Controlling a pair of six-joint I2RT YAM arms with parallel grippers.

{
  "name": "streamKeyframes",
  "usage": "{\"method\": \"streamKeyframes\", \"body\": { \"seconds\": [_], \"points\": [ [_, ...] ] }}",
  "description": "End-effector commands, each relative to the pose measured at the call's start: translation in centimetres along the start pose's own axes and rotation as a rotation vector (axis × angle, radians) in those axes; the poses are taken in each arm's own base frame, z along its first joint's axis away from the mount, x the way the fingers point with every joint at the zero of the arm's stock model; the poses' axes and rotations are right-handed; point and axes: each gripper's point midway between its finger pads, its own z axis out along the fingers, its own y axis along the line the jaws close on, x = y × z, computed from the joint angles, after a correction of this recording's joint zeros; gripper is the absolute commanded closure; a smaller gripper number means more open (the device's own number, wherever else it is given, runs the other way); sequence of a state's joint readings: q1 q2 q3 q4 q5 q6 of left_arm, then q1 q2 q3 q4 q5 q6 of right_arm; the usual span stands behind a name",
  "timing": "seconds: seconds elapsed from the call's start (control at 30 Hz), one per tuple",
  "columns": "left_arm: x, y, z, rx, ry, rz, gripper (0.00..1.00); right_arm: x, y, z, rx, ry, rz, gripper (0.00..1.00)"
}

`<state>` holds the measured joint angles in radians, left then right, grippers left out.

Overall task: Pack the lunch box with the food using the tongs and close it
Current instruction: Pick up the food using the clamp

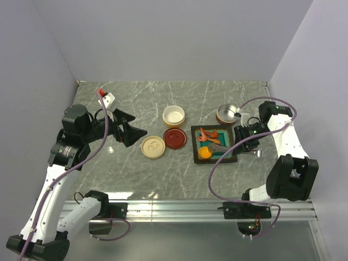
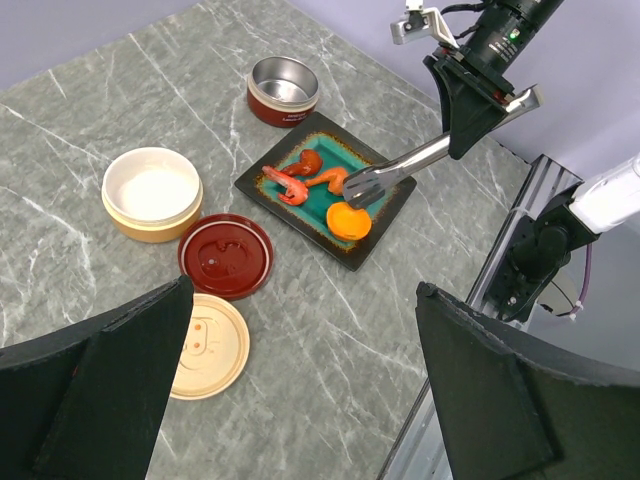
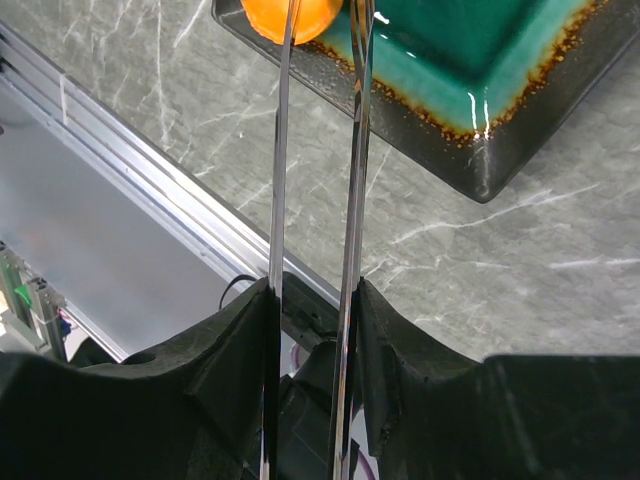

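The dark-rimmed teal tray (image 1: 194, 145) holds the food: a round orange disc (image 1: 205, 153), one red-orange shrimp and two red-orange chicken pieces (image 1: 206, 136). My right gripper (image 1: 244, 139) is shut on the silver tongs (image 1: 222, 147) near their joined end. The tongs' tips reach over the tray, just above the orange disc (image 2: 348, 220) and beside the chicken (image 2: 292, 185). In the right wrist view the tongs (image 3: 355, 150) run from my right gripper (image 3: 313, 300) up to the disc (image 3: 290, 15). The lunch box parts, a cream bowl (image 1: 174, 115) and a steel-lined red bowl (image 1: 228, 113), stand uncovered. My left gripper (image 1: 130, 130) hangs open and empty.
A red lid (image 1: 175, 138) and a cream lid (image 1: 153, 147) lie flat left of the tray. The metal rail (image 1: 179, 205) runs along the table's near edge. Grey walls close in the far side and both ends.
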<state>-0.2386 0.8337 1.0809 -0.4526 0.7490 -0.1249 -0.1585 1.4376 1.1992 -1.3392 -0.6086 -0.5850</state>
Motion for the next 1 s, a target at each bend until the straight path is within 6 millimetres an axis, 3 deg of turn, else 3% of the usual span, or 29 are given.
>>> {"method": "streamKeyframes", "body": {
  "seconds": [0.0,0.77,0.97],
  "points": [
    [-0.7,-0.5,-0.2,0.023,-0.025,0.028,0.01,-0.1,0.4,-1.4,0.023,-0.023,-0.013,0.55],
    [-0.7,-0.4,-0.1,0.024,-0.022,0.023,0.01,0.3,-0.1,0.7,-0.06,0.024,0.051,0.56],
    [-0.6,-0.3,0.0,0.027,-0.019,0.023,0.01,0.2,0.1,0.9,-0.088,0.027,0.044,0.65]
  ]
}}
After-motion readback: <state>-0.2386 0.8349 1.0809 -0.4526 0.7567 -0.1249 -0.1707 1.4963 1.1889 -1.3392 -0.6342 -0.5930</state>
